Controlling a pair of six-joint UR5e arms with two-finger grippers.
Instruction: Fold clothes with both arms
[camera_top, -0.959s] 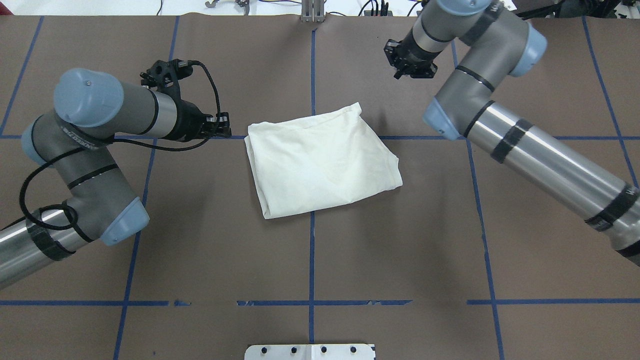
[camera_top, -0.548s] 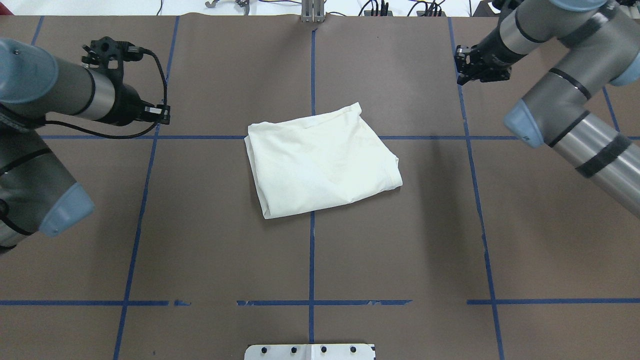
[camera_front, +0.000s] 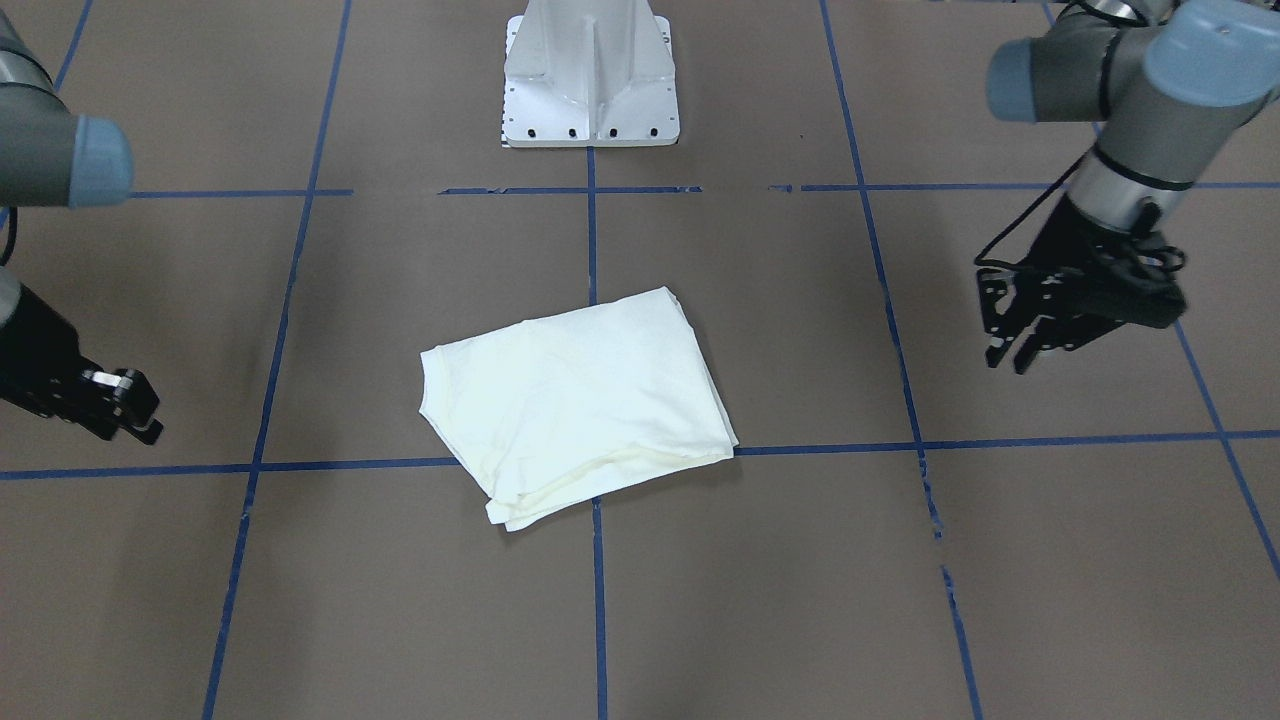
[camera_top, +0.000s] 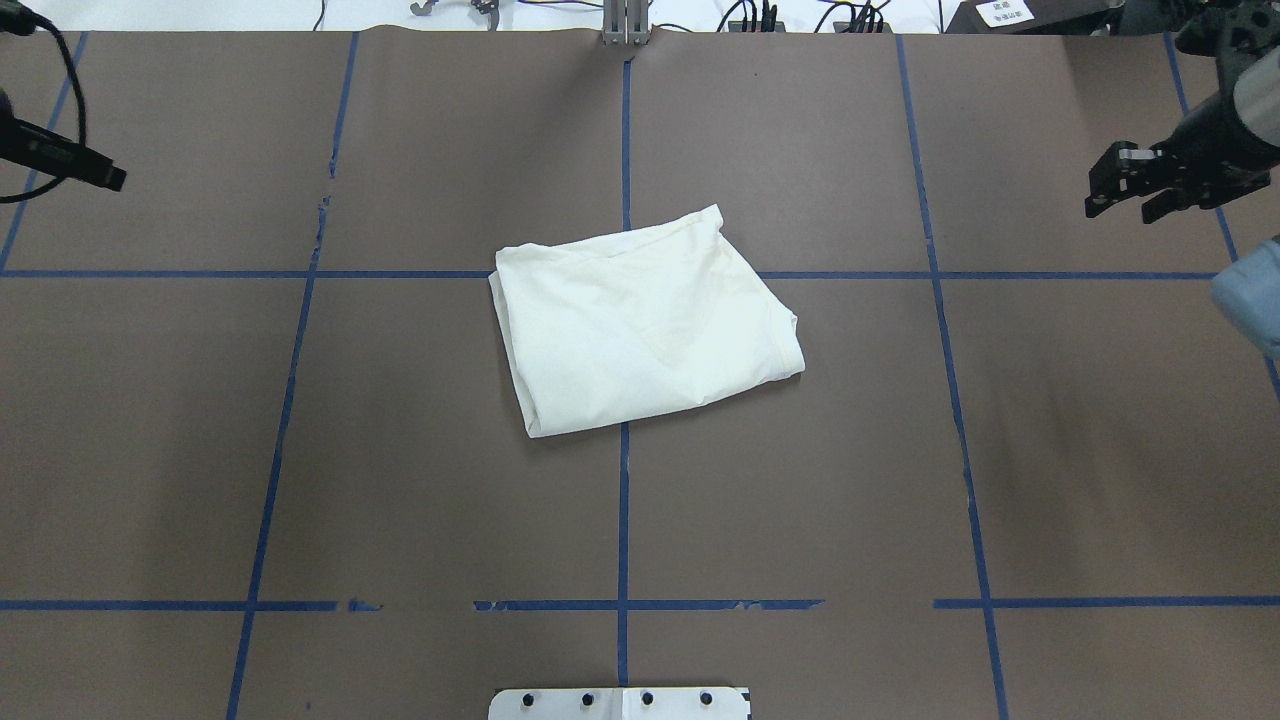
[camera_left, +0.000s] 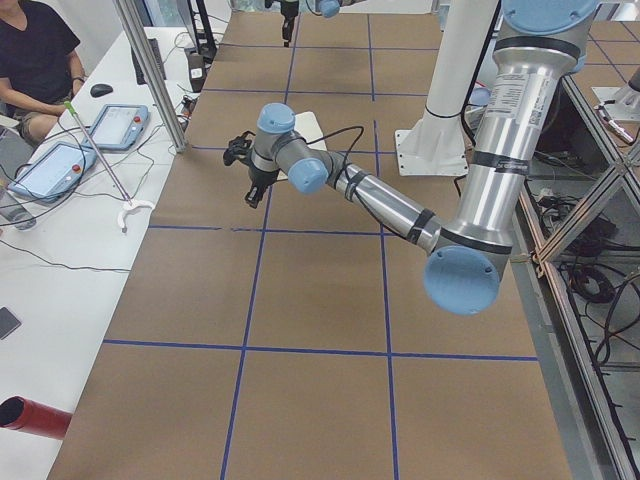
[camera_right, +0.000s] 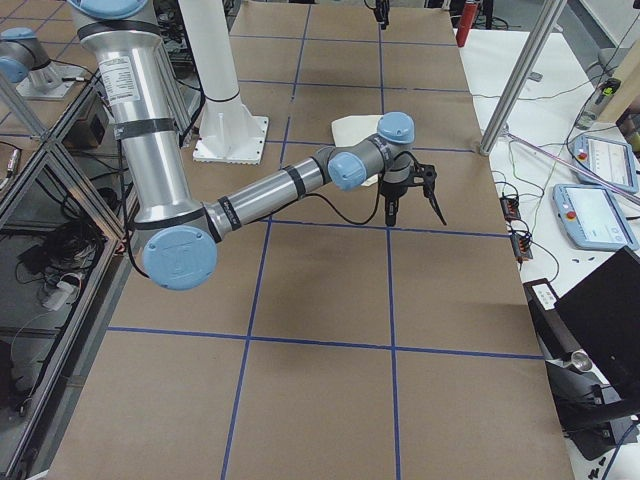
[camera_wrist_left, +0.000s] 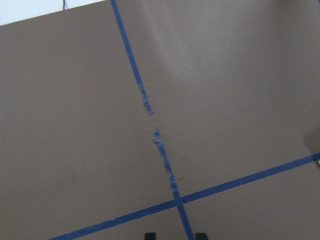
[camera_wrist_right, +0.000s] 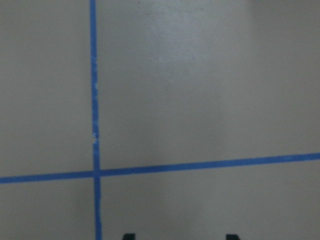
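Note:
The cream T-shirt (camera_top: 645, 325) lies folded into a rough rectangle at the table's middle, plain side up; it also shows in the front view (camera_front: 575, 400). No print shows. My left gripper (camera_top: 113, 179) hovers far off at the table's left edge, open and empty; in the front view (camera_front: 1008, 362) its fingers stand apart. My right gripper (camera_top: 1120, 212) hovers far to the shirt's right, open and empty, and shows in the front view (camera_front: 148, 420). Both wrist views show bare brown table and blue tape, the left one also a white strip past the table's edge.
The white base pedestal (camera_front: 590, 80) stands at the robot's side of the table. Blue tape lines (camera_top: 624, 520) grid the brown surface. In the left side view an operator (camera_left: 35, 50), tablets (camera_left: 115, 125) and a thin grabber stick (camera_left: 95, 150) are beside the table.
Both arms have swung outward, away from the shirt, the left to the left edge and the right to the right edge. The shirt has not moved.

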